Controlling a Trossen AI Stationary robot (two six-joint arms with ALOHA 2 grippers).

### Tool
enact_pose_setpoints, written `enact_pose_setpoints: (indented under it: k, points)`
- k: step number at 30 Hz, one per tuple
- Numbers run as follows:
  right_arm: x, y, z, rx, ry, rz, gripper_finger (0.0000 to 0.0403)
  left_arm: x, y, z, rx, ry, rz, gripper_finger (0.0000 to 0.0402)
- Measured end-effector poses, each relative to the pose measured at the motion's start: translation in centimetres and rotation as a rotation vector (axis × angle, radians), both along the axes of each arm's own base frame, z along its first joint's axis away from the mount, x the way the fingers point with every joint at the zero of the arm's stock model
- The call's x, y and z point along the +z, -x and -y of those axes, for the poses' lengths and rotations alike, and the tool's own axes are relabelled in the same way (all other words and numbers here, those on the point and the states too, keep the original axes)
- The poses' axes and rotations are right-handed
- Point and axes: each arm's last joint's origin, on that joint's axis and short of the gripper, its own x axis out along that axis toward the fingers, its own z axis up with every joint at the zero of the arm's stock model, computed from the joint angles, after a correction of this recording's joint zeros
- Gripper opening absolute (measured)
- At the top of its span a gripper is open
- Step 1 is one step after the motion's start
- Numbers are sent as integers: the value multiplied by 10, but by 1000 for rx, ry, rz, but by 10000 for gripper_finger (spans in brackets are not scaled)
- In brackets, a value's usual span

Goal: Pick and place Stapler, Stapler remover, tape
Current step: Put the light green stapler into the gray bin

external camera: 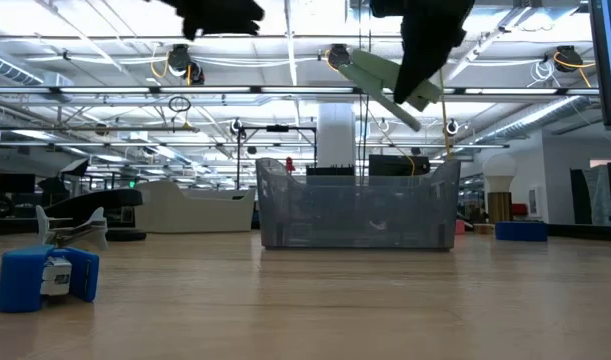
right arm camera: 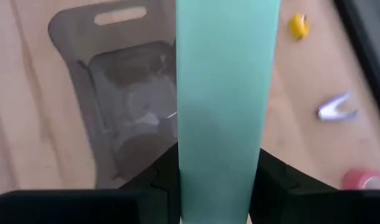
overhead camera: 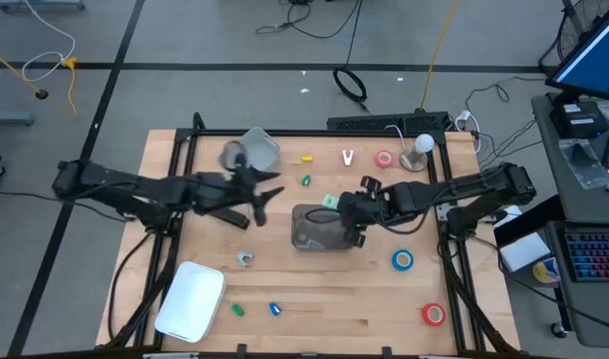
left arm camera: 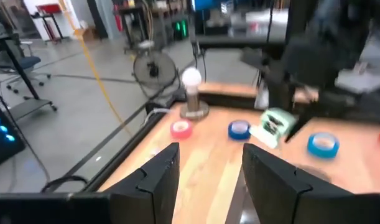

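The right gripper [right arm camera: 217, 186] has its dark fingers clamped on the stapler [right arm camera: 224, 93], a smooth mint-green bar with flat sides, and holds it up in the air above the translucent grey plastic bin [overhead camera: 319, 227] that stands in the middle of the pale wooden table [overhead camera: 314, 299]. From table height the stapler [external camera: 380, 80] hangs tilted over the bin [external camera: 357, 205], whose thin walls are clear enough to see through and flare slightly toward the rim (a slotted handle is cut into one end). The left gripper [overhead camera: 267, 194] hovers over the table just left of the bin, its two blocky black fingers [left arm camera: 158, 171] standing apart with nothing between them. Small ring-shaped tape rolls lie scattered: a blue roll [overhead camera: 403, 260] right of the bin, a red roll [overhead camera: 434, 314] toward the front right corner, and a pinkish-red roll [overhead camera: 385, 159] near the back edge beside a round white bulb on a metal base [overhead camera: 418, 152]. A white rounded rectangular lid or tray [overhead camera: 191, 299] lies flat at the front left, and an upright grey container [overhead camera: 259, 150] sits at the back.
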Motion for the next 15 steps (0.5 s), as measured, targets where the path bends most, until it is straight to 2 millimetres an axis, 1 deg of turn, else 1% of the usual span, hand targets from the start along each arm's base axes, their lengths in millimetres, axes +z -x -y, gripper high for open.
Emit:
enact_pose_setpoints:
  k: [3,7,10,15]
  points:
    - [3,-7,5,50,33,44,114,4,-21,2,-12,-56,-61,175]
    - [7,-14,12,99,67,102,114,5,-40,4,-37,-157,-117,175]
    - [8,-16,19,111,42,110,114,3,-50,5,-45,-216,-151,175]
    - [8,-17,31,70,37,114,114,4,-58,5,-31,-252,-164,175]
